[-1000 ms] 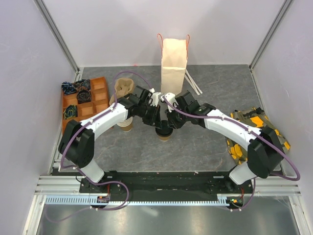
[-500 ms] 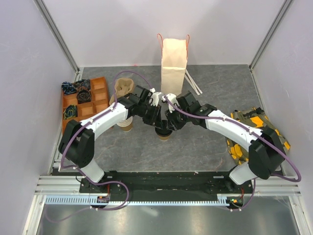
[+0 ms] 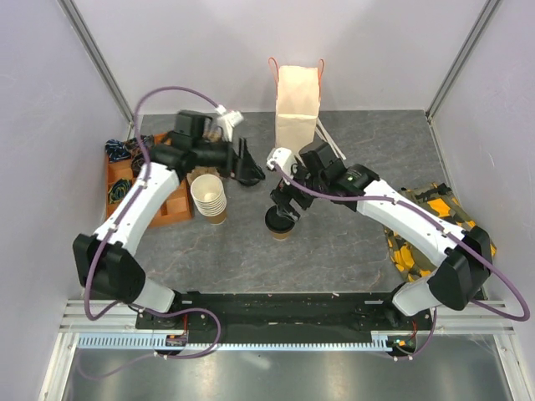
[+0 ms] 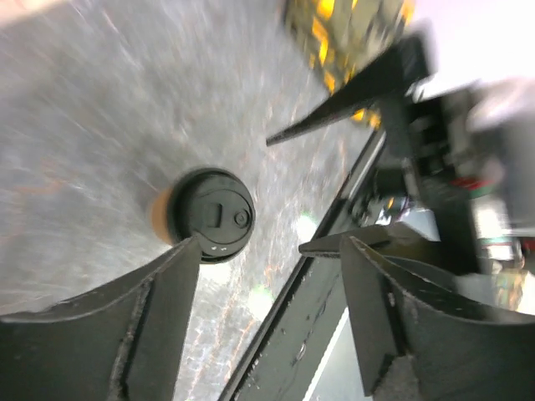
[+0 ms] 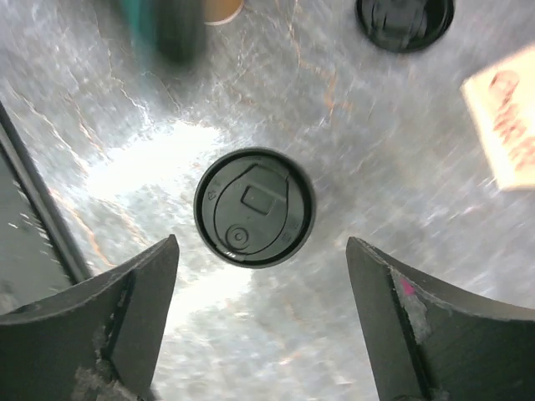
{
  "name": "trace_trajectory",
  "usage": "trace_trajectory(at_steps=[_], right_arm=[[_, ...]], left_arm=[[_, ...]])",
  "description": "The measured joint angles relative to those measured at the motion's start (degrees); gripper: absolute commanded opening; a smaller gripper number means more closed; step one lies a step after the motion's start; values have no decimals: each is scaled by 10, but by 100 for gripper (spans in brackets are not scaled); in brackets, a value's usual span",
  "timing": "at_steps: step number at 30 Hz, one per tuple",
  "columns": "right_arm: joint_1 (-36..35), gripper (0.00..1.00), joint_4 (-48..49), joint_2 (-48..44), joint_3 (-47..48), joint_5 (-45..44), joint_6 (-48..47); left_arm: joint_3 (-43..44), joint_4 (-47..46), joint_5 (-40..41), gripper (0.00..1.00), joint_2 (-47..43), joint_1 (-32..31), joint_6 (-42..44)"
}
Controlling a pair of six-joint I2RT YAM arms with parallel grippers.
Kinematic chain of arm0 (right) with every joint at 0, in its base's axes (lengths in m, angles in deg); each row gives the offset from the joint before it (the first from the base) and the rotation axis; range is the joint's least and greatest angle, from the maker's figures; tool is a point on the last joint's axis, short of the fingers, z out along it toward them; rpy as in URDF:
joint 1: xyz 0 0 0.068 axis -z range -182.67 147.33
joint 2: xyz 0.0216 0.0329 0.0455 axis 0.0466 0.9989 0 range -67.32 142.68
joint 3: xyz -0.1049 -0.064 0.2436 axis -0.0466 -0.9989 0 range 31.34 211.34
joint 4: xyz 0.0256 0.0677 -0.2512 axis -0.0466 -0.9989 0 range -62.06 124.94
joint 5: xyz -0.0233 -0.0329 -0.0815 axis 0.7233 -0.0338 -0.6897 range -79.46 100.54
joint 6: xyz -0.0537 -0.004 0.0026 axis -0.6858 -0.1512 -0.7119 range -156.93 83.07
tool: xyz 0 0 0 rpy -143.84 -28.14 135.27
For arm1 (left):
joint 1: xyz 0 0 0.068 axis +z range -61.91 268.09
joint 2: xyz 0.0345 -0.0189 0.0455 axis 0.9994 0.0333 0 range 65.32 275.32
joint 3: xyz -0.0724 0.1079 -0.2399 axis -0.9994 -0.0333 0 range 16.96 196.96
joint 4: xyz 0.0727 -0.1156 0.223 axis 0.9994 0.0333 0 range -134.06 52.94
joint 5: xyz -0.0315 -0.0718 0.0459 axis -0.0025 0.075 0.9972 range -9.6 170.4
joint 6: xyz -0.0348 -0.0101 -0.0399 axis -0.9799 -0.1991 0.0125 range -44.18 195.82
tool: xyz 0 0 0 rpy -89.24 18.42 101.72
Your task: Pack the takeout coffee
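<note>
The takeout coffee (image 3: 280,224) stands upright on the grey table, a brown paper cup under a black lid, and nothing touches it. My right gripper (image 3: 283,199) hovers just above and behind it, open; in the right wrist view the lid (image 5: 254,207) lies ahead of the wide-apart fingertips (image 5: 261,251). My left gripper (image 3: 248,167) is off to the back left, open and empty. The left wrist view is blurred, with the cup (image 4: 209,215) beyond the open gripper (image 4: 259,246).
A tan paper bag (image 3: 298,104) with red handles stands at the back centre. A stack of lidless cups (image 3: 211,198) sits left of the coffee beside an orange divided tray (image 3: 155,180). A loose black lid (image 5: 405,17) lies on the table. A yellow camouflage-patterned cloth is at right.
Both grippers have opened and let go of the coffee cup. The left arm has swung away to the back left. The right gripper has drawn back slightly above the cup.
</note>
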Motion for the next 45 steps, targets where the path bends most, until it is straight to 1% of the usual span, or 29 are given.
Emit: trace_trajectory(at_steps=[5,7,9,13,16,19,26,34,40,45], right_arm=[[-47,95,-38,4,31,-32,-115],[-79,94,-57,12,47,-50,-162],[-128,92,-79,26,64,-81,-220],[-228,87,-107,61,72,-158,-328],[-279,83,-119,95,72,-210,-390],[-307,81,-134,139,72,-261,-445],[-332,79,-166,233,92,-343,-515],[-349,79,-178,331,117,-396,-544],[-338,79,-186,383,140,-416,-552],[-308,77,-193,395,149,-423,-557]], left_arm=[[87,55,-27,79,-30,85,9],[120,73,-36,79,-36,110,14],[143,93,-47,79,-45,141,19],[151,125,-79,79,-73,205,21],[150,133,-107,78,-83,245,19],[137,131,-136,78,-89,274,10],[118,128,-181,78,-91,292,-14],[115,113,-206,78,-91,300,-31],[111,110,-212,78,-91,303,-37],[108,104,-217,78,-92,305,-40]])
